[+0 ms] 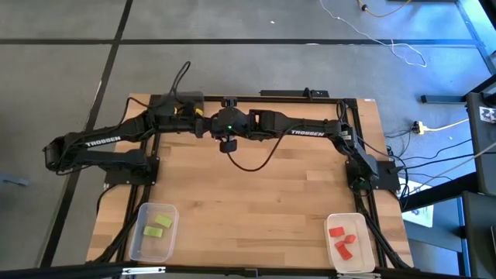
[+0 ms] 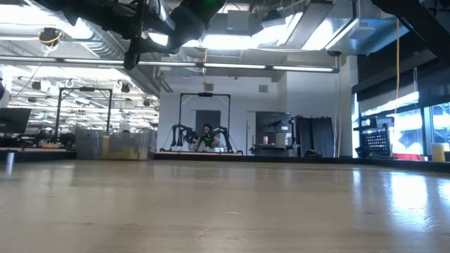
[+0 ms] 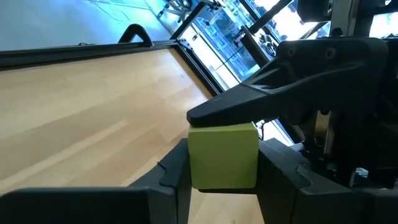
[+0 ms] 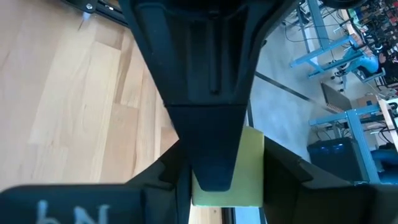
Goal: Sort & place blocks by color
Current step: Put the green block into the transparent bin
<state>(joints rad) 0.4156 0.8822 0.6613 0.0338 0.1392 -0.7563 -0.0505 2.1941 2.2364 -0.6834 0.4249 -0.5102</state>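
Note:
A light green block (image 3: pixel 224 155) hangs high above the far middle of the table, where my two arms meet (image 1: pixel 227 125). My left gripper (image 3: pixel 224 182) is shut on it, one finger on each of two opposite sides. My right gripper (image 4: pixel 225 177) comes from the opposite direction and is shut on the same block (image 4: pixel 250 168). Its fingers (image 3: pixel 249 102) lie on the block's far and near sides. In the right wrist view a finger of the left gripper (image 4: pixel 211 118) covers much of the block. The low view shows only the arms overhead (image 2: pixel 169 21). My left gripper pinches the block by its top and bottom faces (image 3: pixel 194 163) between its fingers, which reach roughly level from the table's left. The block is clear of the table. My right gripper pinches the same block across its other pair of faces (image 4: pixel 256 163), reaching from the table's right and slanting down. One finger lies on the block's far side. The other finger is on the block's near side.
A clear bin (image 1: pixel 132 242) at the near left holds two light green blocks (image 1: pixel 157 226). A bin (image 1: pixel 370 256) at the near right holds red blocks (image 1: pixel 342 242). A black cable (image 1: pixel 252 163) droops from the arms over the far middle of the wooden table (image 1: pixel 248 201).

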